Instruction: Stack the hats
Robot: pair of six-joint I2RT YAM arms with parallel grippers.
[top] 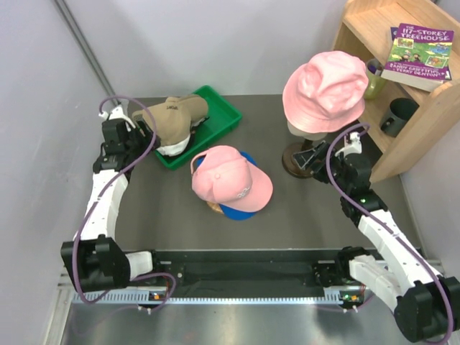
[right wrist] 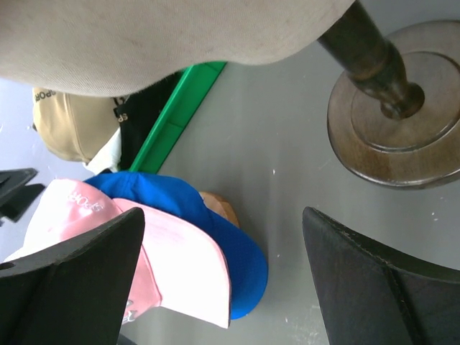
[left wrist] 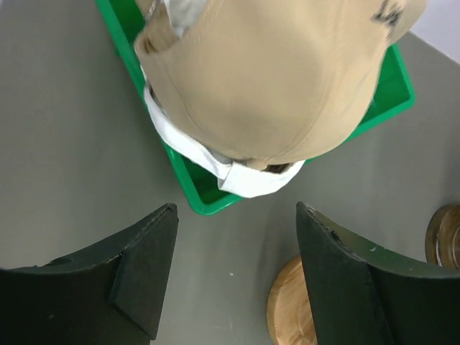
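Caps sit in two piles on the grey counter (top: 162, 219). Toward the far left corner, a tan fabric baseball cap (top: 172, 115) lies on top of a white fabric cap (left wrist: 183, 140) inside a shallow green plastic tray (top: 224, 108); a bit of a black cap (right wrist: 147, 115) shows in the tray beside them. Near the middle of the counter, a pink fabric baseball cap (top: 226, 176) rests on a blue fabric cap (right wrist: 215, 223), and both sit over a round-topped wooden knob stand (right wrist: 224, 208).

At the tray's left end, the left end effector (left wrist: 236, 212) is just short of the tan cap. Its fingers are spread and nothing is between them.

Toward the far right edge, the right end effector (right wrist: 223, 214) is beside the dark wooden base (right wrist: 395, 122) of a stand carrying a pink bucket hat (top: 325, 90). Its fingers gape wide and empty.
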